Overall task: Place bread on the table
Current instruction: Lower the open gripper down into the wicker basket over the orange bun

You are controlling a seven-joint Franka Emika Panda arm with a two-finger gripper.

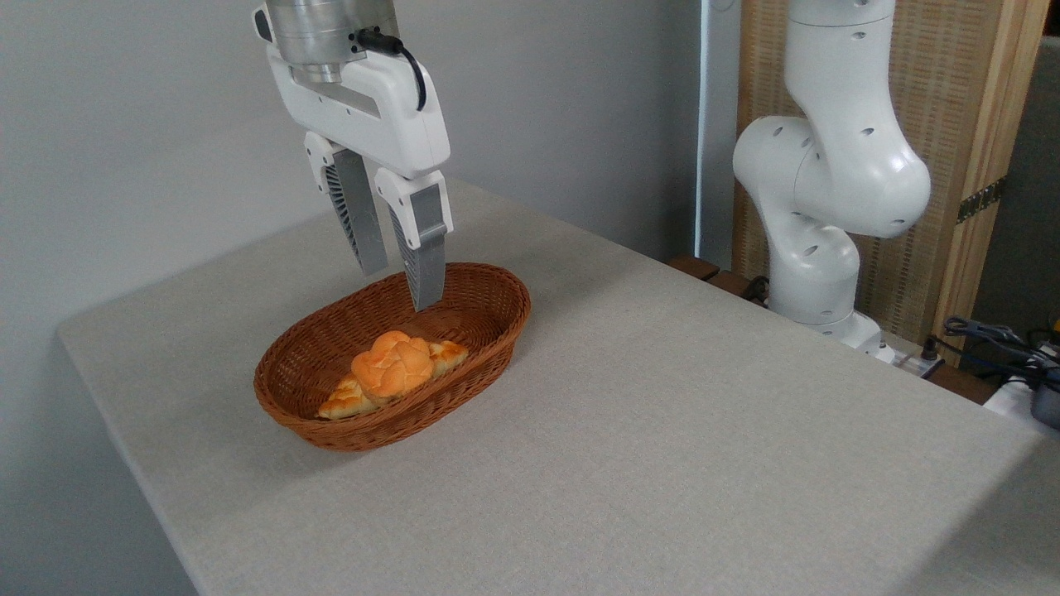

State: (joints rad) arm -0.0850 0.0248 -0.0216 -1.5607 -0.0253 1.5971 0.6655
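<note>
Below the end effector (pixel 403 288) and a little toward the camera, the bread (pixel 392 365) lies inside the wicker basket (pixel 348 430), resting on top of the long flaky pastry (pixel 346 401), and nothing of it touches the desk (pixel 662 430) yet. With its fingers fully parted and holding nothing, the end effector hangs above the far part of the basket, so I judge that the step in hand is the approach before the grasp. The next move calls for shifting over the bun and going down without catching the pastry or the rim.
</note>
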